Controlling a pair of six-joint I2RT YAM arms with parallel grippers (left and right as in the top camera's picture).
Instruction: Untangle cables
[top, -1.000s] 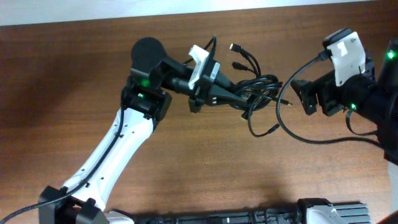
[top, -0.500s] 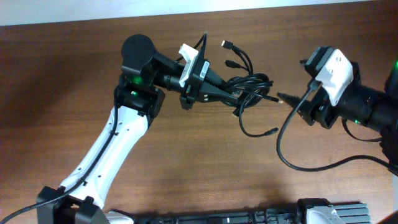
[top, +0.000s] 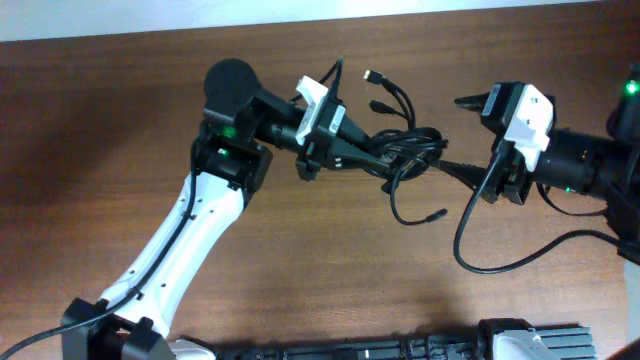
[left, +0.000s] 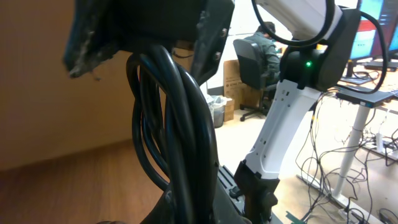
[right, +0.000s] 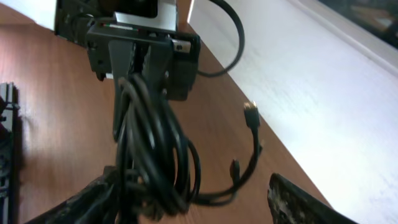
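Your left gripper (top: 365, 152) is clamped tight on the cables (top: 410, 148), holding the knotted bundle well above the desk (top: 120, 120), a bit right of centre and closer to the far edge. The bundle's long axis runs left to right, straight from that grip toward your right gripper (top: 462, 135). Its jaws are wide apart, and the lower finger looks like it's touching the bundle's right end, or it's just beside it. So the right arm is the one nearer the free end. Two plug tails (top: 376, 88) stick out toward the far edge, and one loop (top: 420, 212) droops toward the near edge. A second ago the right gripper sat well off to the right; it's moved in since, while the left has barely shifted.
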